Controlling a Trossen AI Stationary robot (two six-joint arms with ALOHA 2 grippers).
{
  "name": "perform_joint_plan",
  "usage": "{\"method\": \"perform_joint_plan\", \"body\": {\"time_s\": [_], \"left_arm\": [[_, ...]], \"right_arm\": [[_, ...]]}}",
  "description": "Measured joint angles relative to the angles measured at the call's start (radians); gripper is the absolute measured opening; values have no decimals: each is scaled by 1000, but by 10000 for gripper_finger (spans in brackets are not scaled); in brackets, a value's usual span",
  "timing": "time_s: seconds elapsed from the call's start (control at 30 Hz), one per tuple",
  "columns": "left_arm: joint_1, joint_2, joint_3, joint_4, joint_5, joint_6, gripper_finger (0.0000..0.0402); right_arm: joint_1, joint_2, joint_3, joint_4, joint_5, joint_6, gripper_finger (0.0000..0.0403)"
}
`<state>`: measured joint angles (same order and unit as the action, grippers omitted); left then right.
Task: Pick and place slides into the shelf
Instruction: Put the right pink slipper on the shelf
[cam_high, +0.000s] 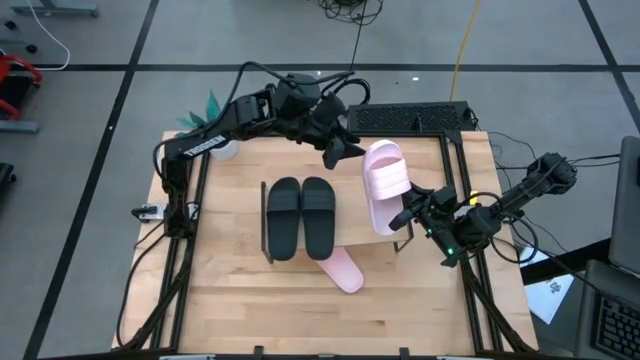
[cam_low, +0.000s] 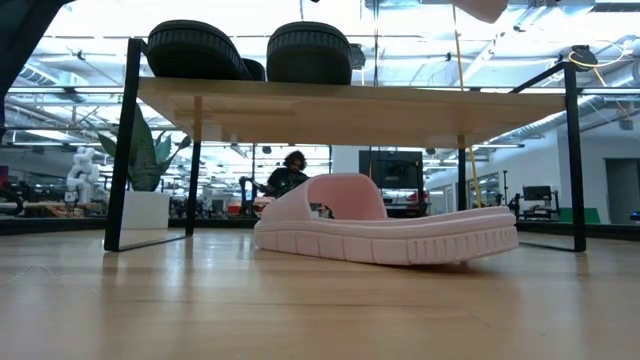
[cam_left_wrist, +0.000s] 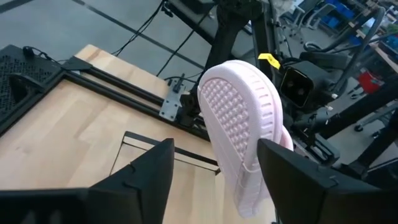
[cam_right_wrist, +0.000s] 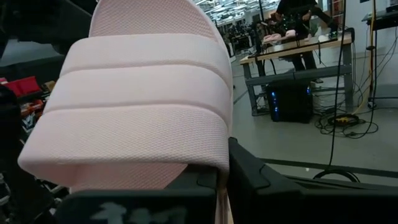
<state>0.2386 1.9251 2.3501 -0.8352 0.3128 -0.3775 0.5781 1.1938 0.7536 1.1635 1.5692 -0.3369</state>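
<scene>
Pink slide (cam_high: 385, 183): on the shelf (cam_high: 430, 245), long axis twelve to six, strap toward twelve. Right gripper (cam_high: 410, 214) clamped on its five-o'clock edge. Left gripper (cam_high: 340, 152), fingers apart, at its eleven o'clock. Black pair (cam_high: 300, 217) at its nine o'clock.

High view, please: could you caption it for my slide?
Right gripper holds pink slide beside black pair on shelf.

Pink slide (cam_low: 385, 228) under shelf (cam_low: 350, 102), heel sticking out in front
</scene>
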Motion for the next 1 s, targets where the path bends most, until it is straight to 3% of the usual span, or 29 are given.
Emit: {"method": "perform_joint_plan", "body": {"time_s": [1.0], "left_arm": [[14, -2, 0, -23, 28, -10, 241]], "right_arm": [[-2, -1, 0, -1, 1, 3, 1]]}}
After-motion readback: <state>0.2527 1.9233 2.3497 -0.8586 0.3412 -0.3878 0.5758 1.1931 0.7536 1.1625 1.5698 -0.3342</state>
